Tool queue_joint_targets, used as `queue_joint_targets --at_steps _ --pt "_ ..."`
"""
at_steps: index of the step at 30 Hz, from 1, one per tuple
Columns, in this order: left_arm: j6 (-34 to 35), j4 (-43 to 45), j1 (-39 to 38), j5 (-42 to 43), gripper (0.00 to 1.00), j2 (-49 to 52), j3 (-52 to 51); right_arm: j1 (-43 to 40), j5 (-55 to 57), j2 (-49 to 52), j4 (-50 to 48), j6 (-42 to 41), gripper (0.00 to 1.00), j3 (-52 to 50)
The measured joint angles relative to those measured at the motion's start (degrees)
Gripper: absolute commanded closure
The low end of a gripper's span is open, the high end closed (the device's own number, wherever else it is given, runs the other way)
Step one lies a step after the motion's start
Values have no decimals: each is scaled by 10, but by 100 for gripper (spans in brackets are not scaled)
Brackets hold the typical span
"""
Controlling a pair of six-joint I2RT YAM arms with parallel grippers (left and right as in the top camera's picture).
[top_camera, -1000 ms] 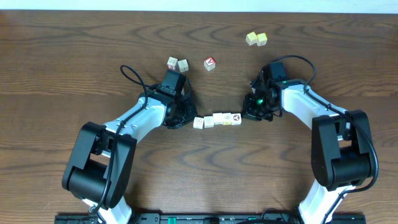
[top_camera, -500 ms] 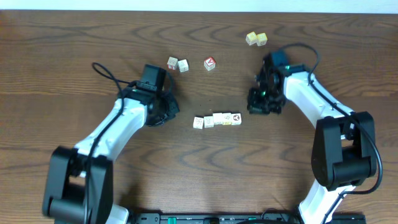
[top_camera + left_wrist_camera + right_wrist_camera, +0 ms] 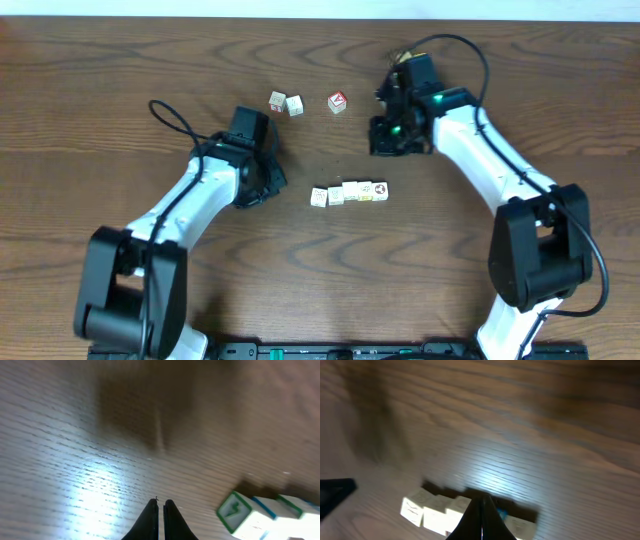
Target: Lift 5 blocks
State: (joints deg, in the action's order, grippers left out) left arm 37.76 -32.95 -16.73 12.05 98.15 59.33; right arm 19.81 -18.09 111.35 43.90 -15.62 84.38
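Wooden table point(image 3: 90, 110), dark brown; five cream blocks point(image 3: 350, 192) lay in a close row at its middle, none lifted; left gripper point(image 3: 161, 506) stood clenched on nothing, near the row's left end; right gripper point(image 3: 483, 502) was clenched, empty, beyond the row's right end; farther back sat a red-topped cube point(image 3: 338, 101) and two pale cubes point(image 3: 285, 103).

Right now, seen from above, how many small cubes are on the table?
8. A row of five lies in the middle. Farther back, a pair sits with one red-topped cube to its right. The right arm may hide others.
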Motion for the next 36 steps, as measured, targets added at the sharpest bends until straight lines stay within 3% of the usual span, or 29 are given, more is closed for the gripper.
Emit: queue_joint_targets --at_steps 10,36 --pt "1 3 -31 0 93 12 0 56 39 40 -12 -41 99 0" --pt "2 9 -42 0 93 12 0 83 49 83 8 -63 99 0"
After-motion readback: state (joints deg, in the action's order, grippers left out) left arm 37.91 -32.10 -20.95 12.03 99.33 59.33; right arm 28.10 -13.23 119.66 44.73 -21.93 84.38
